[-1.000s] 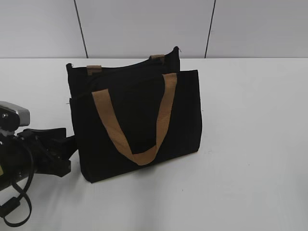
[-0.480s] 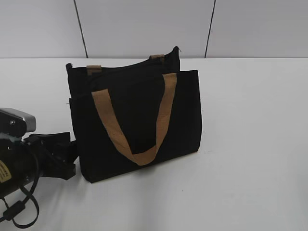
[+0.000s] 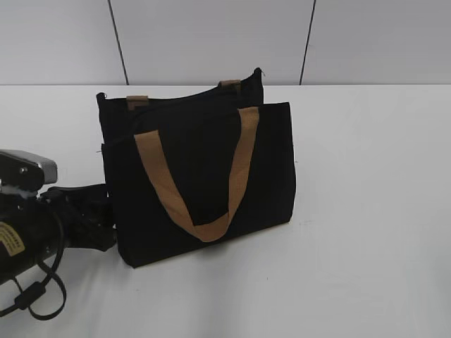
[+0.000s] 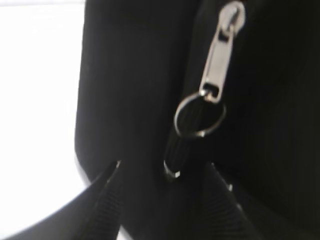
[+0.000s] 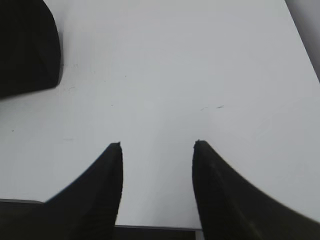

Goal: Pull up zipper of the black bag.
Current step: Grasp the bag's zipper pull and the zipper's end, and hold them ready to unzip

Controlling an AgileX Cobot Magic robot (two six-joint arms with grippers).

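The left gripper (image 4: 162, 167) has its fingers parted with the zipper's ring and a dark ribbed tag just between their tips, nothing pinched yet. The zipper (image 4: 218, 60), a silvery pull with a ring below it, hangs on the side panel of the black bag (image 3: 201, 176), low at the bag's left end as the exterior view has it. Over the last second the left arm has pushed in from beside the bag until its gripper is up against that left end, so the grasp looks close. The right gripper (image 5: 156, 145) stands open over bare table (image 5: 175, 75), the bag at its far left
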